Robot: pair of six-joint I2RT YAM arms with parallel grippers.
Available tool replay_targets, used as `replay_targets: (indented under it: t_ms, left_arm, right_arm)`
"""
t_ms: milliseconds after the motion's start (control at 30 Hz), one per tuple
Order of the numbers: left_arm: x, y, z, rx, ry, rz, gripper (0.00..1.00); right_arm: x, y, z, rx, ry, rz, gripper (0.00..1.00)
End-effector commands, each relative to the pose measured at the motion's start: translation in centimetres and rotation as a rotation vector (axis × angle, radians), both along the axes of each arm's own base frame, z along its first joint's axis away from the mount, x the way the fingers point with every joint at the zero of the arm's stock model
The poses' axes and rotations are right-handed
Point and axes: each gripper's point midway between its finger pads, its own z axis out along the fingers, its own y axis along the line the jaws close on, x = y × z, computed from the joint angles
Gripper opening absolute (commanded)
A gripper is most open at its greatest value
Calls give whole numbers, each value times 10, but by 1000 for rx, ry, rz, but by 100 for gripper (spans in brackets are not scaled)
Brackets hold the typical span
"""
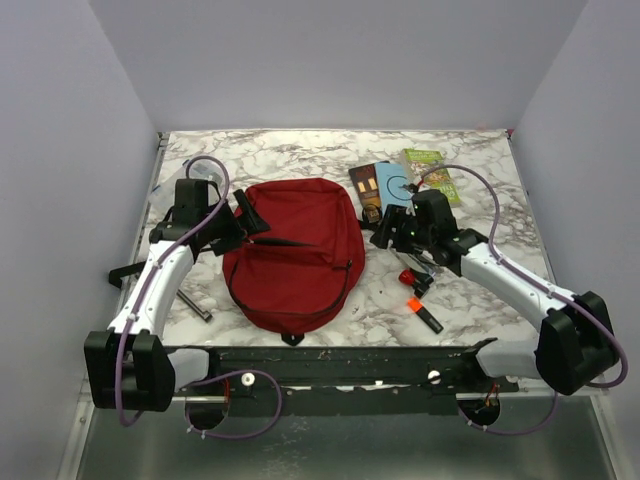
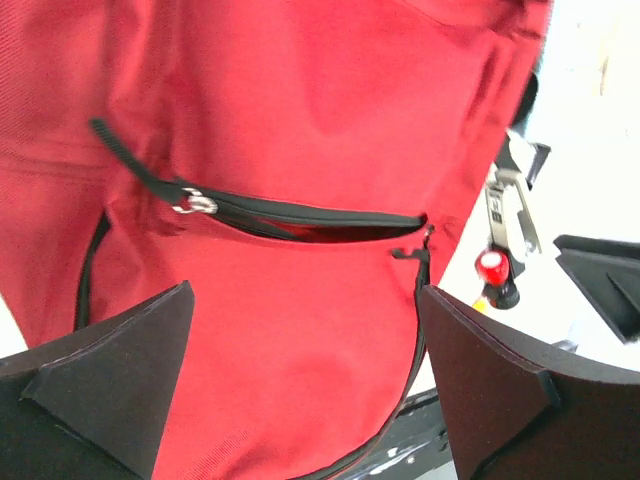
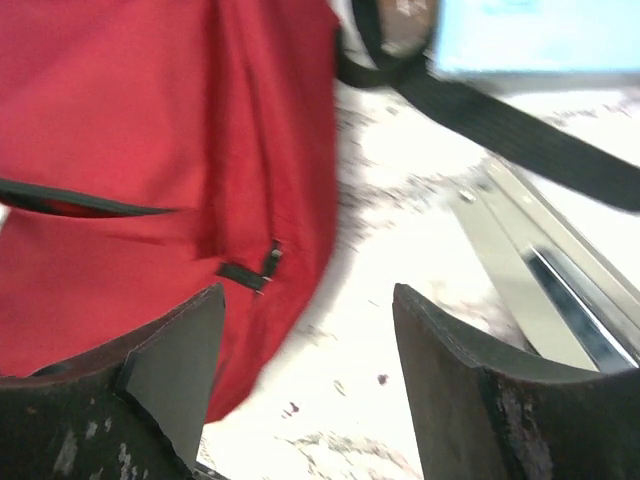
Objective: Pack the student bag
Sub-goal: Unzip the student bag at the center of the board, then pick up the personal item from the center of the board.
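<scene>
The student bag [image 1: 295, 255] is a dark red backpack lying flat mid-table. In the left wrist view the bag [image 2: 300, 100] fills the frame, and its front pocket zipper [image 2: 300, 220] gapes slightly, with the metal pull [image 2: 195, 203] at the left end. My left gripper [image 1: 245, 225] is at the bag's upper left and stands open [image 2: 305, 370] above the red fabric, holding nothing. My right gripper [image 1: 385, 232] is at the bag's right edge. It is open [image 3: 310, 370] over bare marble just beside the bag [image 3: 120, 120], with nothing between its fingers.
Right of the bag lie a brown book [image 1: 366, 185], a blue book [image 1: 395, 185], a green booklet [image 1: 430, 170], a red-capped item [image 1: 407, 275] and an orange-tipped marker [image 1: 420, 312]. A black strap [image 3: 500, 120] and a silver ruler [image 3: 540, 260] lie by the right gripper. A dark stick [image 1: 195, 305] lies on the left.
</scene>
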Motion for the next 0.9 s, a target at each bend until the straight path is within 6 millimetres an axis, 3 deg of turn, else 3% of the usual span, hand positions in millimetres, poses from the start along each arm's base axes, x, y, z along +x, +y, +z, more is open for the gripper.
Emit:
replay_targets:
  t_ms: [0,67,100,267,367,567,867]
  left_arm:
    - [-3,-32,40,-4,-177,-205,99]
    - [-7,-45,47,5,-213,-273,99]
    - [-10,-52,50,5,-225,-310,99]
    - [-26,-76,51,0,-251,-432,99]
    - [-33,-82,46,-20,-234,-463,99]
    - [-37,-86,47,-43,-237,-475,97]
    - [-31,-84,37,-34,-198,-448,95]
  right_arm:
    - [-33,-59,-34,-205,179,-207,74]
    - [-45,-77,-43,-254,229,-296,96]
    - [-54,-86,-48,-278,261,-334,100]
    - [-84,-122,-59,-311,325,-539,100]
    - [-90,-120,-60,-258,355,-597,99]
    - [-107,-111,-85,-195,455,-618,86]
    - [-102,-114,-93,-184,408,-635,62]
